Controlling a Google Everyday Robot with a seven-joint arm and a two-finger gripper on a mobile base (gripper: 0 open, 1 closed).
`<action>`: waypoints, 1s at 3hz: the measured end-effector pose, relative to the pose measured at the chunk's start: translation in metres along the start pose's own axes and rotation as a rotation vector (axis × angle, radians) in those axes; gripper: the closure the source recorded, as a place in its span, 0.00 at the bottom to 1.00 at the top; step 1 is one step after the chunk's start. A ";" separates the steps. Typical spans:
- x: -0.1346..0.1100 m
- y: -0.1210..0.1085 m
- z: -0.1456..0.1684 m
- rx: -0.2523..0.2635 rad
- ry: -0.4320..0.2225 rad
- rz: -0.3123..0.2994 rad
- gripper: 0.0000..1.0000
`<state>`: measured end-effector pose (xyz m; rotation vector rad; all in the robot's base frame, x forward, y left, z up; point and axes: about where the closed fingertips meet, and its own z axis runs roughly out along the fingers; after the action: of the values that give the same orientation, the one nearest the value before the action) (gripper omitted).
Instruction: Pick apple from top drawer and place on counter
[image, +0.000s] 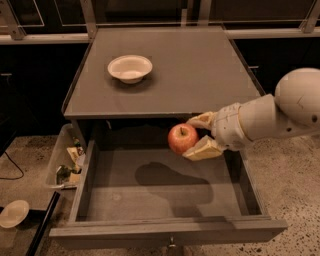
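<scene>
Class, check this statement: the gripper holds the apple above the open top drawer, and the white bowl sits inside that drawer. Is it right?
Not quite: the camera view shows the white bowl on the counter, not inside the drawer. The gripper does hold the apple above the open top drawer.

jaws over drawer (125, 202), bowl (130, 68) on counter (200, 75)
</scene>
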<state>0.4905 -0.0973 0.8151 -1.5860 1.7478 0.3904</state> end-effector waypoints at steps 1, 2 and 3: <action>-0.013 -0.019 -0.029 0.064 0.037 -0.025 1.00; -0.013 -0.020 -0.029 0.064 0.037 -0.025 1.00; -0.012 -0.028 -0.030 0.108 0.030 -0.012 1.00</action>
<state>0.5078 -0.1139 0.8512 -1.5321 1.7511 0.2629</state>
